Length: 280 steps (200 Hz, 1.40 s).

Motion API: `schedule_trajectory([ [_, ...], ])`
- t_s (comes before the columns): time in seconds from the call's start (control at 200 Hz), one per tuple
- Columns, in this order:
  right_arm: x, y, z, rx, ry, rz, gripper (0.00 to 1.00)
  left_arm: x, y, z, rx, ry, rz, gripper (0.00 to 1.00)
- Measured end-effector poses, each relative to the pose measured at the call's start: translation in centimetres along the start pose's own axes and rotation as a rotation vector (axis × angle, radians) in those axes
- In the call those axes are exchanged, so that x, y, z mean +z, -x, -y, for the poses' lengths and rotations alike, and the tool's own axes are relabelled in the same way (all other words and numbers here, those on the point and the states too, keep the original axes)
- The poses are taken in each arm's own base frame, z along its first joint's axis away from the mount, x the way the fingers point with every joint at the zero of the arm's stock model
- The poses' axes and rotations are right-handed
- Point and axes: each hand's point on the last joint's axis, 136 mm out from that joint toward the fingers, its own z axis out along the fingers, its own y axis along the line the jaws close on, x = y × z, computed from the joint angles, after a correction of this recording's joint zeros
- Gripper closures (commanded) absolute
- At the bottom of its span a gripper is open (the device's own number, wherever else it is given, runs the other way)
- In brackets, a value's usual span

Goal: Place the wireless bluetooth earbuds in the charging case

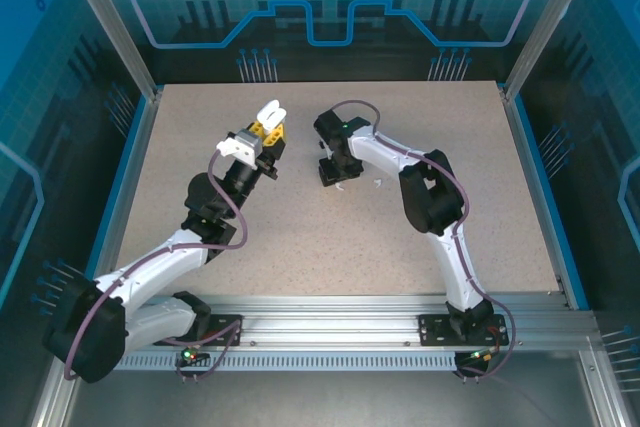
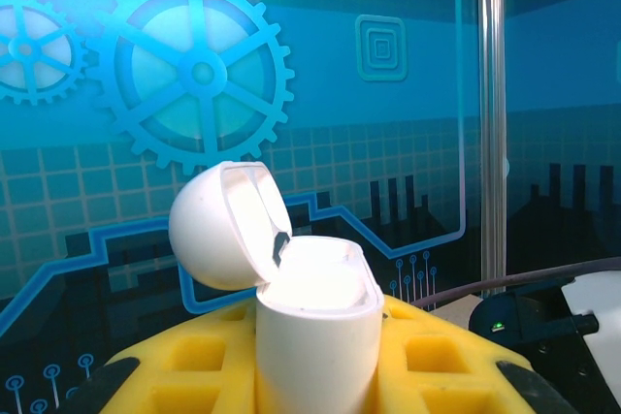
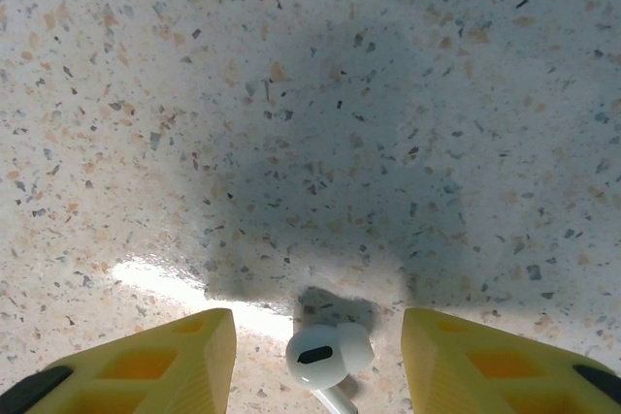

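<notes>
Surface: speckled beige top (image 1: 330, 237) with blue side edging.
Walls: translucent blue panels (image 1: 330, 7) printed with gears and circuit lines.
Frame: aluminium posts (image 1: 110, 22); slotted rail (image 1: 340, 309) along the near edge.
Light: bright glare patch (image 3: 165, 280) on the surface.

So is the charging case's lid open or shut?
Open. The charging case has its lid swung back on the hinge, baring the body's top.

Bright overhead light; soft shadow, glare streak on tabletop (image 3: 146, 94).
</notes>
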Motion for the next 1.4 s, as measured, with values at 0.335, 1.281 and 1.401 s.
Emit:
schedule_trajectory([
  [0.335,0.4,-1.1,0.7,-0.013,-0.062,-0.029,0.56,-0.1,0.5,0.0,0.0,0.001,0.012,1.0],
  [1.281,0.9,-1.4,0.1,-0.023,-0.079,-0.071,0.64,-0.1,0.5,0.1,0.0,-0.007,0.012,1.0],
  [1.401,0.9,-1.4,-0.1,-0.023,-0.071,-0.073,0.67,-0.1,0.5,0.2,0.0,-0.014,0.012,1.0],
])
